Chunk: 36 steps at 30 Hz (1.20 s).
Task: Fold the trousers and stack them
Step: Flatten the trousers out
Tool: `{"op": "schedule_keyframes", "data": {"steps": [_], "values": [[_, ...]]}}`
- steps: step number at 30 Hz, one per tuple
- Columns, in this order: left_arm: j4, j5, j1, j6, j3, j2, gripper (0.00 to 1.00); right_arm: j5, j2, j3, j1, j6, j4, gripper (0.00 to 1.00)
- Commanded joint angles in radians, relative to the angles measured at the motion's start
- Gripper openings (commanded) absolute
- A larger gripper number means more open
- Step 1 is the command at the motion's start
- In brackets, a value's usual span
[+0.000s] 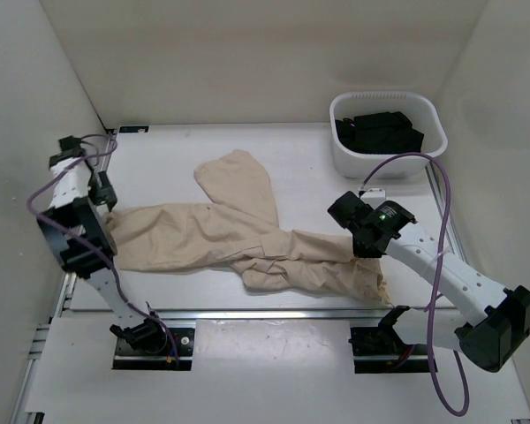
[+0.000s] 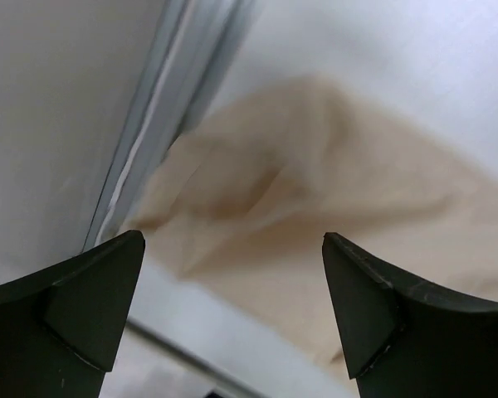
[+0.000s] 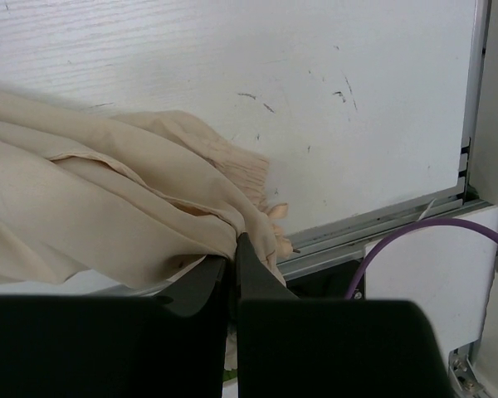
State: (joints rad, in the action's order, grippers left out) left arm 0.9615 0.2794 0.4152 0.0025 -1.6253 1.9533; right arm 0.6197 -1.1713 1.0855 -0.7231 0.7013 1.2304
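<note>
1. The trousers [image 1: 221, 234] lie spread on the white table [image 1: 159, 159], except at the right end, which is lifted. One leg runs left to right across the table, and the other angles off toward the back centre. The waist is bunched at the front right, near the table's front rail.
2. The left gripper [image 2: 232, 240] hangs over the far-left end of the long leg, beside the table's left rail. Its jaws are spread wide with nothing between them, and the beige cloth lies directly below the gap.
3. The right gripper [image 3: 234, 249] sits at the waist end with its jaws pressed together. Folds of cloth converge at its tips, so it appears to pinch a thin fold of the trousers there.
4. The relation that matters is that the long leg's axis runs from one gripper to the other, with one arm at each end. The left arm is the nearer one to the hem, and it needs only to go straight down to reach it.
5. The white tub [image 1: 389, 155] at the back right holds dark items and stands well apart from the trousers.
</note>
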Motion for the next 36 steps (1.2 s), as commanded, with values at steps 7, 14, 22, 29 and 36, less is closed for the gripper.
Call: {"op": "schedule_keyframes", "data": {"steps": [7, 14, 22, 29, 36], "values": [[-0.072, -0.114, 0.25, -0.002, 0.407, -0.252, 1.0, 0.075, -0.017, 0.045, 0.014, -0.055, 0.03, 0.0], [-0.162, -0.179, 0.26, -0.002, 0.314, -0.041, 1.0, 0.022, -0.187, 0.272, 0.246, -0.334, -0.08, 0.0], [-0.153, -0.259, 0.26, -0.002, 0.298, 0.016, 0.14, 0.021, -0.367, 0.889, 0.335, -0.484, 0.001, 0.0], [-0.153, -0.24, 0.371, -0.002, 0.386, -0.102, 0.14, -0.001, 0.171, 0.129, 0.261, 0.02, 0.02, 0.21], [-0.153, -0.221, 0.396, -0.002, 0.498, -0.185, 0.14, -0.04, 0.436, -0.145, 0.271, 0.447, 0.169, 0.96]]}}
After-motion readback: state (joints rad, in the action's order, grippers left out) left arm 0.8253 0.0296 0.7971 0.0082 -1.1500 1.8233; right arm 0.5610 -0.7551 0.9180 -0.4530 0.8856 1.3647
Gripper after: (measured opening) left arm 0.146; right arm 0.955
